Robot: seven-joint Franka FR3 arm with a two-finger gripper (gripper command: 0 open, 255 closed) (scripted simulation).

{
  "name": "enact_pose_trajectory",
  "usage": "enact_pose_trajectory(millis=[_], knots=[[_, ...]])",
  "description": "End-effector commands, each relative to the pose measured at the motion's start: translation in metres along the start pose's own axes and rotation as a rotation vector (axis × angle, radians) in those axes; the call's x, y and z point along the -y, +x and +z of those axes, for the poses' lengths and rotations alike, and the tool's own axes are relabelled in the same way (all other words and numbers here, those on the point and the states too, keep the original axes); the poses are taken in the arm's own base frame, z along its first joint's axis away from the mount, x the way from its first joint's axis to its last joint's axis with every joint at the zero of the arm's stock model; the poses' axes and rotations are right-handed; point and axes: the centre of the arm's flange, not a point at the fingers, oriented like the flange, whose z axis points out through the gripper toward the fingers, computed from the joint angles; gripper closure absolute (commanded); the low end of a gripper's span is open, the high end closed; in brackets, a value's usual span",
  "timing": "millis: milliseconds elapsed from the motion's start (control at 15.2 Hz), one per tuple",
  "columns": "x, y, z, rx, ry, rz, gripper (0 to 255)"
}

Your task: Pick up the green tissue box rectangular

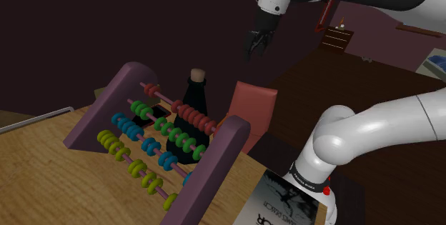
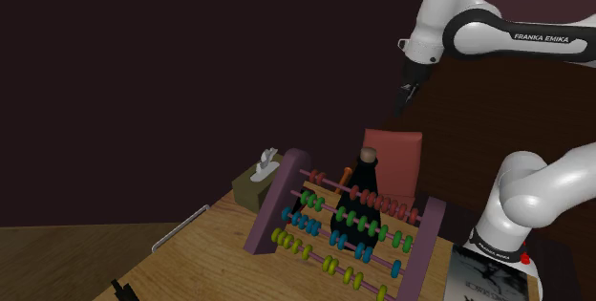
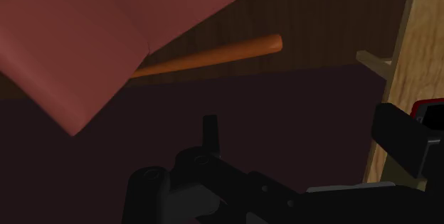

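The olive-green tissue box (image 2: 254,185), with a white tissue sticking out of its top, stands on the wooden table (image 2: 210,261) just behind the abacus's far end post. My gripper (image 1: 255,48) hangs high in the air beyond the table's far edge, above the red chair, well up and to the second exterior view's right of the box (image 2: 400,101). In the wrist view its black fingers (image 3: 210,131) stand wide apart with nothing between them, so the gripper (image 3: 306,126) is open over the chair seat and floor.
A large purple-framed abacus (image 1: 154,141) with coloured beads crosses the table, with a black corked bottle (image 1: 194,106) behind it. A red chair (image 1: 254,106) stands at the table's far edge. A printed sheet (image 1: 282,202) lies by the arm's base. A metal bar (image 2: 180,227) lies near the table's edge.
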Motion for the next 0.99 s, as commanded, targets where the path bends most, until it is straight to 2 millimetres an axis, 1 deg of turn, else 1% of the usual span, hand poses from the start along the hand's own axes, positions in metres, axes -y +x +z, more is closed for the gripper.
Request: enact_pose_trajectory(millis=[0, 462, 924], knots=[[0.000, 0.000, 0.000, 0.000, 0.000, 0.000, 0], [0.071, 0.029, 0.030, -0.022, 0.068, 0.104, 0], [0.140, 0.065, 0.055, -0.044, 0.136, 0.207, 0]])
